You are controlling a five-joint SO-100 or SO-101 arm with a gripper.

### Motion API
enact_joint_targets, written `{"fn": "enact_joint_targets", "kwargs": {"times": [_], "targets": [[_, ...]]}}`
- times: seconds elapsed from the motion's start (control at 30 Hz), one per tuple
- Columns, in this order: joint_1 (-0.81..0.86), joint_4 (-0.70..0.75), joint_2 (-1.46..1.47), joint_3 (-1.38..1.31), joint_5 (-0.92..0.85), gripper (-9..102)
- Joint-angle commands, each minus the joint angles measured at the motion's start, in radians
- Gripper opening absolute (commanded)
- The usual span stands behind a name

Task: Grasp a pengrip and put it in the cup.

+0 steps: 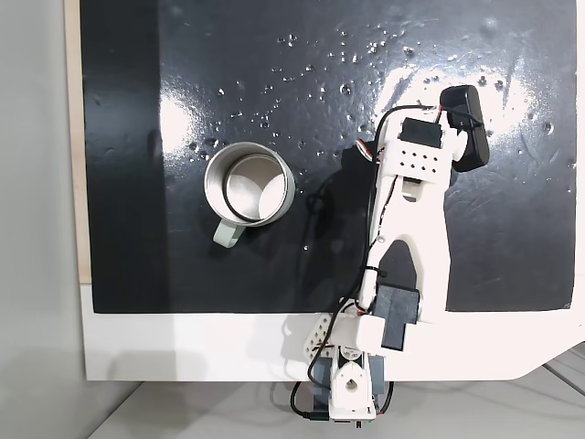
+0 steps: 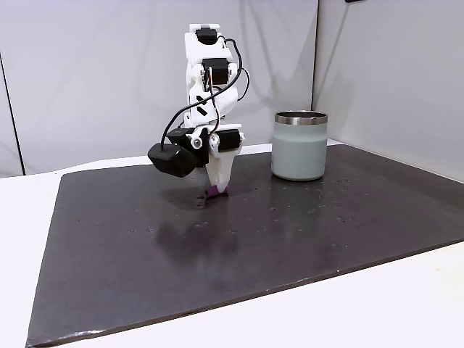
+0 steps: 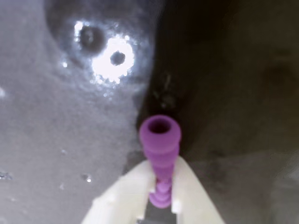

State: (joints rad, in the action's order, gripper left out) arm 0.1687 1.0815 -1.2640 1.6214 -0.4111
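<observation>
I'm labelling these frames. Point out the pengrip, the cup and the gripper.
pengrip (image 3: 160, 140): wrist view, on its ribbed purple body just below the open end.
cup (image 2: 299, 151): a fixed view, on the pale grey-green outer wall.
gripper (image 3: 161, 198): wrist view, between the white fingers closed on the pengrip.

Bright, even room light from above. The glossy black mat (image 1: 228, 55) throws white glare patches in a fixed view, with more hot spots in the wrist view. The white arm (image 1: 416, 229) casts a soft shadow leftwards. The wrist view is blurred; the small purple ribbed cylinder (image 3: 160, 144) looks soft.
</observation>
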Motion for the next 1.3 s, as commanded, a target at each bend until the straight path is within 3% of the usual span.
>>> {"fn": "enact_joint_targets", "kwargs": {"times": [0.0,0.33,0.73,0.93,1.27], "targets": [[0.008,0.011,-0.015,-0.037,0.025,0],[-0.098,0.1,-0.336,0.021,0.124,0],[-0.506,0.301,-0.681,-0.006,0.368,0],[-0.647,0.296,-0.736,-0.026,0.44,0],[-0.741,0.255,-0.765,-0.044,0.483,0]]}}
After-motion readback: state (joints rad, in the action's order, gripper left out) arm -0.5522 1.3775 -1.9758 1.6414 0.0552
